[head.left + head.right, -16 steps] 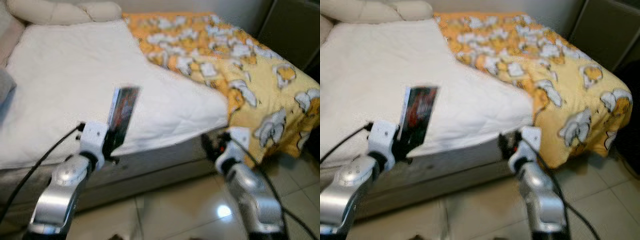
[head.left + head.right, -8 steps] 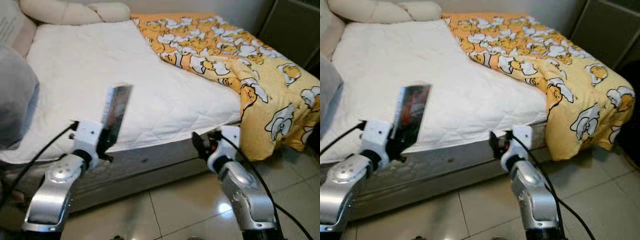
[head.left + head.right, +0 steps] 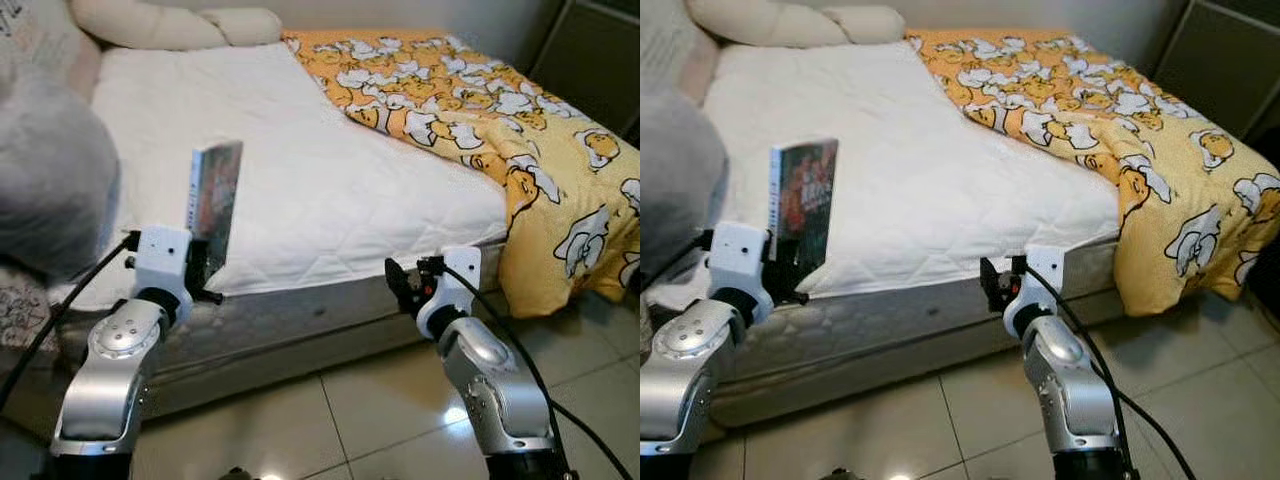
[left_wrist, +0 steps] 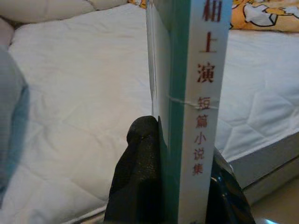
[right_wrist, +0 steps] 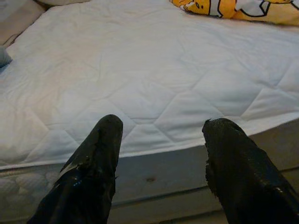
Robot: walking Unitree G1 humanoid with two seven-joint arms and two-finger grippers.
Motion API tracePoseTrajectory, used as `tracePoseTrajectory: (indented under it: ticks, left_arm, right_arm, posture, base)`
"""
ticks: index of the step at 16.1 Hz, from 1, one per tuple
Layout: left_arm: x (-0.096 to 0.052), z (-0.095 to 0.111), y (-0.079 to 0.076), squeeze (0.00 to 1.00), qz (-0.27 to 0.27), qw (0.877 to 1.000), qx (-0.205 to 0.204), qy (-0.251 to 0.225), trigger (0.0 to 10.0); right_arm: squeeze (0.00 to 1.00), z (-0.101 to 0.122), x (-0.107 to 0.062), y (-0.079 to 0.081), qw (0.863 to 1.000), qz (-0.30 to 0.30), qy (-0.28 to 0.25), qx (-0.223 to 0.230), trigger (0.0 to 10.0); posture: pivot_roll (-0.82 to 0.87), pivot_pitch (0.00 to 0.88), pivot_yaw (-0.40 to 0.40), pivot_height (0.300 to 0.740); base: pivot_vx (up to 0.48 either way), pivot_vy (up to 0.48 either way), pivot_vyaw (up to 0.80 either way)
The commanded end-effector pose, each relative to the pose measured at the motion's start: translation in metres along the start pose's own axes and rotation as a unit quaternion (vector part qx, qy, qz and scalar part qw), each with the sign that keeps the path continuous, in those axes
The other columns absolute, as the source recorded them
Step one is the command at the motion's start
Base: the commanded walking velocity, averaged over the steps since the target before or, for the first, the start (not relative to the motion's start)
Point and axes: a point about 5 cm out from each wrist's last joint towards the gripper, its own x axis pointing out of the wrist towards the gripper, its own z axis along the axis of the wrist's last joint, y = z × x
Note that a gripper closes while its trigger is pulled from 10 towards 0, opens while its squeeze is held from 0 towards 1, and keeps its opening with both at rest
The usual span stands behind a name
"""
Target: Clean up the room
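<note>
Change: since a second ago our view has swung so the whole bed sits further right in frame and a grey cushion (image 3: pixel 45 180) now fills our left side; the blur is gone, and our two arms keep the same raised pose in front of us.
Left gripper: our left gripper (image 3: pixel 200 272) is clamped on a book (image 3: pixel 213 203), its two black fingers (image 4: pixel 140 177) pressing the lower end from either side.
Book: we hold it upright, above the near edge of the mattress (image 3: pixel 300 170); it has a dark illustrated cover, and in the left wrist view its pale spine with a teal strip and red characters faces the camera.
Right gripper: our right gripper (image 3: pixel 398 287) hangs spread and empty, just in front of the mattress edge, with nothing between its fingers (image 5: pixel 93 168).
Bed: we see a white quilted mattress, bare across most of its top, with cream pillows (image 3: pixel 170 22) at the head.
Blanket: a yellow blanket (image 3: pixel 520 130) printed with white cartoon figures lies bunched on our right side of the bed and drapes over the corner toward the floor.
Floor: pale glossy tiles (image 3: pixel 360 410) lie under our arms.
</note>
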Motion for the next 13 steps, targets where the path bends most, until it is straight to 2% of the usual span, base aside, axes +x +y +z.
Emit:
tracePoseTrajectory:
  ticks: [1,7,9,13]
  left_arm:
    - [0.0035,0.0112,-0.0008,0.0,-0.005,1.0,-0.005,-0.026,10.0]
    - [0.0042,0.0088,-0.001,0.0,-0.008,1.0,-0.006,-0.017,10.0]
    - [0.0043,0.0079,-0.0012,0.0,-0.009,1.0,-0.006,-0.015,10.0]
    - [0.0038,0.0071,-0.0018,0.0,-0.018,1.0,-0.007,-0.012,10.0]
  right_arm:
    - [0.0,0.0062,0.0011,-0.0011,0.999,0.008,-0.006,-0.034,10.0]
    - [0.0,0.0056,0.0024,0.0032,0.998,0.023,-0.003,-0.051,10.0]
    - [0.0,0.0054,0.0019,0.0015,0.999,0.018,-0.002,-0.034,10.0]
    - [0.0,0.0036,0.0009,0.0016,0.999,0.031,0.008,-0.038,10.0]
  posture:
    - [-0.07,0.0,-0.028,0.74]
    - [-0.07,0.0,-0.024,0.74]
    - [-0.07,0.0,-0.023,0.74]
    - [-0.08,0.0,-0.026,0.74]
  base:
    - [0.27,0.0,0.0]
    - [0.336,0.0,0.8]
    - [0.345,0.0,0.0]
    - [0.347,0.0,0.0]
